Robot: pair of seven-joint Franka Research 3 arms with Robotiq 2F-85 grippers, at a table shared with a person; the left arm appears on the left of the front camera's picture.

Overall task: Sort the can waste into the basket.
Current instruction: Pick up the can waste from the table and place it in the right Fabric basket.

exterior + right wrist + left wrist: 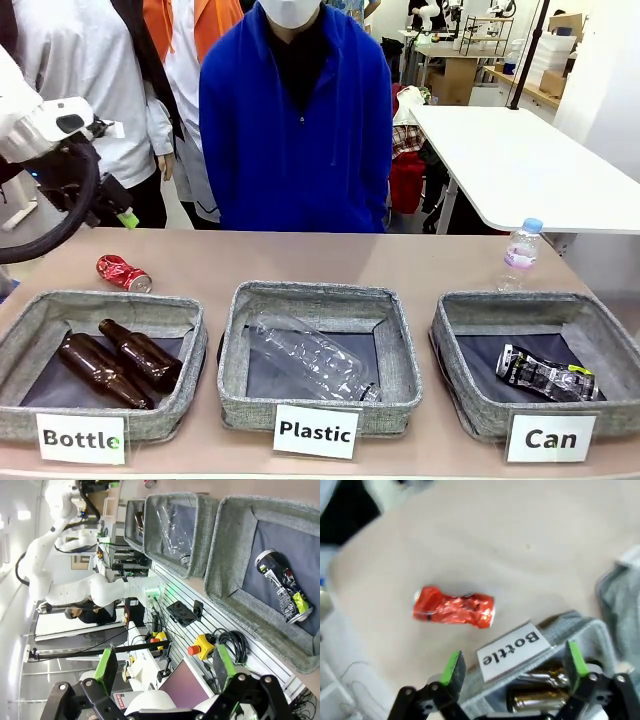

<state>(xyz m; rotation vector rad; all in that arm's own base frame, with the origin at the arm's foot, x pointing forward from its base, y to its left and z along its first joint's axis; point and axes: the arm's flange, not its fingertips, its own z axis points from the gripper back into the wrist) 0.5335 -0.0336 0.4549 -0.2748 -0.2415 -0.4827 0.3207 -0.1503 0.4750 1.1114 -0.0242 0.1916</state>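
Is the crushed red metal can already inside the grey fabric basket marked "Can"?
No, the crushed red metal can lies on the tan table behind the grey fabric basket marked "Bottle".

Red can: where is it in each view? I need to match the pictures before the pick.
Front view: red can lies on the table just behind the Bottle basket, at left.
Left wrist view: centre-left, on bare table beside the Bottle basket.
Right wrist view: a small red patch at the top edge, probably it, past the Bottle basket.
Shared landmark: the Bottle basket.
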